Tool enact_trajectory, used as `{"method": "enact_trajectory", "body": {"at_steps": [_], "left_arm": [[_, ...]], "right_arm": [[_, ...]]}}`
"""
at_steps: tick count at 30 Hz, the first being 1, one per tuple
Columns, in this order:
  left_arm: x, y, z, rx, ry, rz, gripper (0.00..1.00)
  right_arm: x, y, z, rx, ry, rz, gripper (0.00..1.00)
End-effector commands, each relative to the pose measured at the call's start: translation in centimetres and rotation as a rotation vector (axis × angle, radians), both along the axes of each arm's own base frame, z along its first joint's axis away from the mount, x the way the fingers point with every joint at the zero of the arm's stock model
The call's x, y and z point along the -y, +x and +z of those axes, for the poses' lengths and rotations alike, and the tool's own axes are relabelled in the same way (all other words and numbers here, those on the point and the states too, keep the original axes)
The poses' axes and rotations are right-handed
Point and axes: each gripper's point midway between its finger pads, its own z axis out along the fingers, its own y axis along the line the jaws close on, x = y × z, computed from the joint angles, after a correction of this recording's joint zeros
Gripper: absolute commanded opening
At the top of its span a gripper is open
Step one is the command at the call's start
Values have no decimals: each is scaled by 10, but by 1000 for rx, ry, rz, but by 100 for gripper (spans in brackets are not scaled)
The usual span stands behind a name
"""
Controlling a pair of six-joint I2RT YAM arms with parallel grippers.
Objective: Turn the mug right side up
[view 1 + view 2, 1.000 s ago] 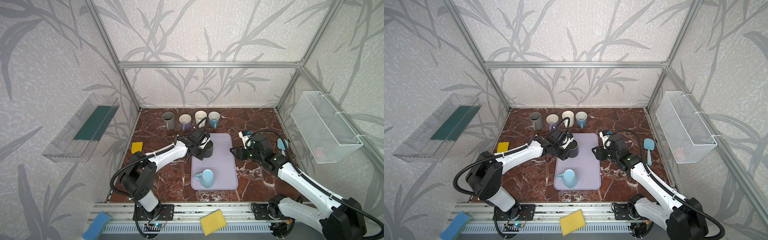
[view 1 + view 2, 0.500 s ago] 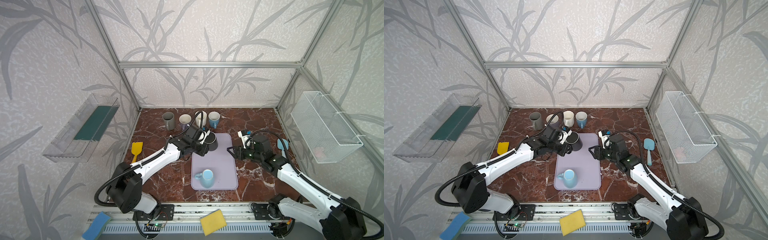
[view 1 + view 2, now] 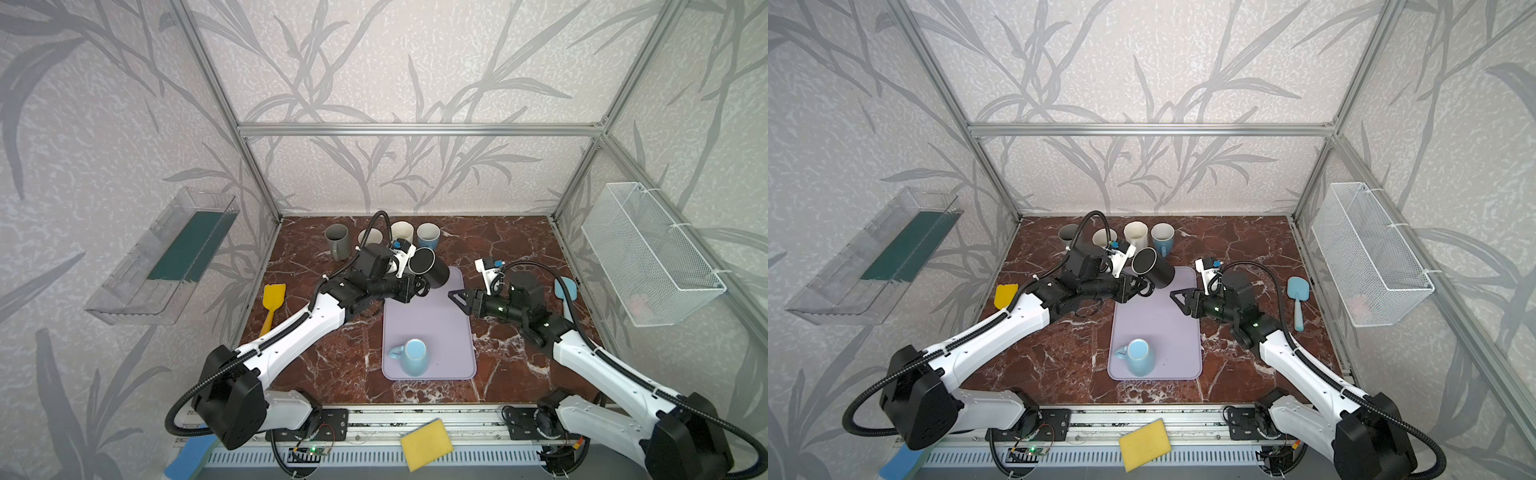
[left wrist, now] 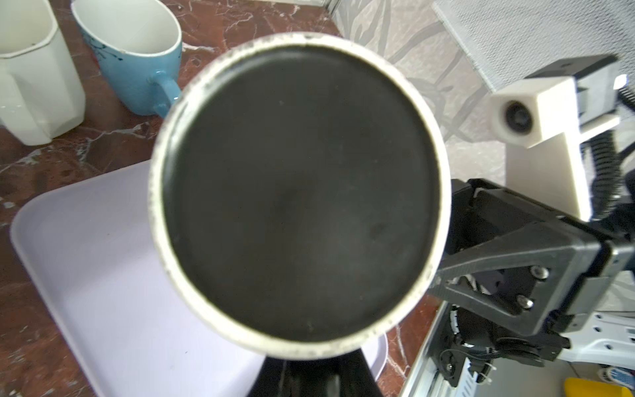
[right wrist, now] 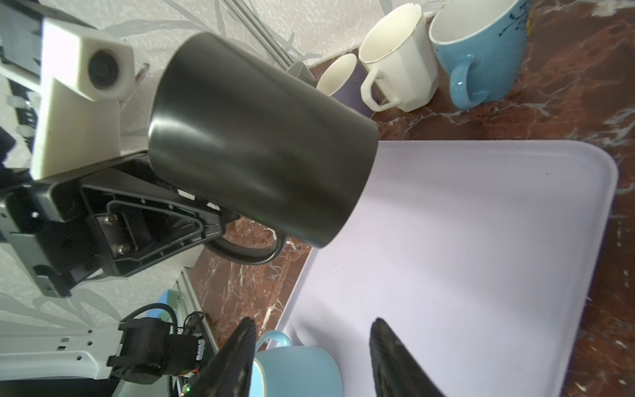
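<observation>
The left end effector [image 3: 419, 286] clamps the handle of the black mug [image 3: 430, 269], holding it tilted in the air over the far half of the lilac tray [image 3: 428, 324], base raised, mouth angled down towards the tray; the right end effector [image 3: 456, 297] hovers empty at the tray's right edge, jaws parted, facing the mug; a light blue mug [image 3: 411, 357] sits on the tray's near end; a row of upright mugs [image 3: 402, 231] stands on the table [image 3: 353, 365] just beyond the tray, close behind the raised mug; a yellow spatula [image 3: 274, 299] lies left of the tray, a blue spatula [image 3: 565, 289] right.
</observation>
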Motion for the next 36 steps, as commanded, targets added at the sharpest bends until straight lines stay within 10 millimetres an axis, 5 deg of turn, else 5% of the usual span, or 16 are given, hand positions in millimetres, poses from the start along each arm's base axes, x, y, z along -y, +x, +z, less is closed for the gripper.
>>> {"method": "enact_trajectory", "body": {"at_steps": [1,19,36], "left_arm": [[11,-2,68,136,-226,-56,0],[9,-14,125,200,-478,-104,0],[14,-19,135,186,-608,-154,0]], "right_arm": [[-7,-2,29,47,111,28,55],[-16,-3,67,85,304,54,56],[-26,6,85,114,383,78,56]]}}
